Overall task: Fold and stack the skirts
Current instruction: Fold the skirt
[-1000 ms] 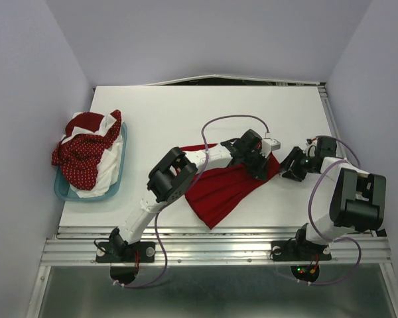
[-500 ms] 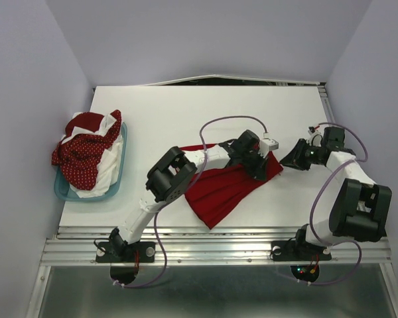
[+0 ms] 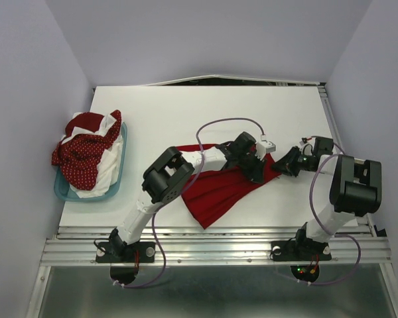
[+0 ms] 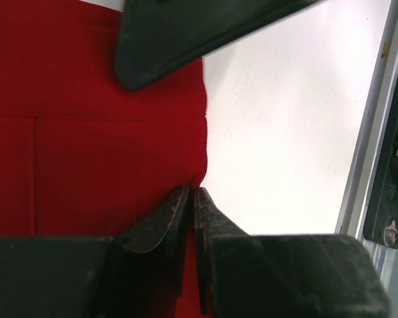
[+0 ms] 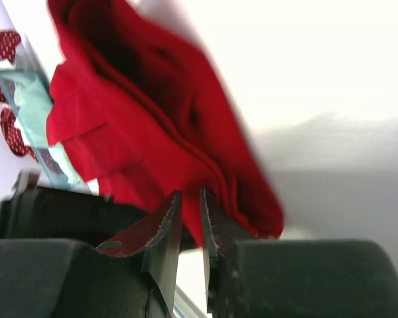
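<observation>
- Tabletop (image 3: pixel 186 112), white, seen from above, with two robot arms reaching in from the near edge.
- A plain red skirt (image 3: pixel 215 192) lies spread across the middle of it. The flared hem points toward the near edge, and the narrower end is on the right, where both arms meet it.
- At the far left, well apart from the arms, a teal tub (image 3: pixel 122 159) holds a dark red dotted skirt (image 3: pixel 79 159) heaped over a white skirt (image 3: pixel 106 175).
- The red skirt looks thin, soft and light. It would likely sag and crease when lifted, and a single layer could slip free. The right-hand edge looks like the firmer place to take hold, one grip at each corner, so the cloth hangs flat for a fold.
- The left gripper (image 3: pixel 257 171) rests on the skirt's right edge. In its wrist view the fingers (image 4: pixel 166 218) are almost together, and they appear clamped on the cloth edge right where red meets bare white table.
- The right gripper (image 3: pixel 283 163) is just beside it, at the skirt's far right corner. Its wrist view is blurred, but its fingers (image 5: pixel 159 225) show only a thin gap with red cloth pinched in it. The fabric bunches in folds above them and appears raised off the table.
</observation>
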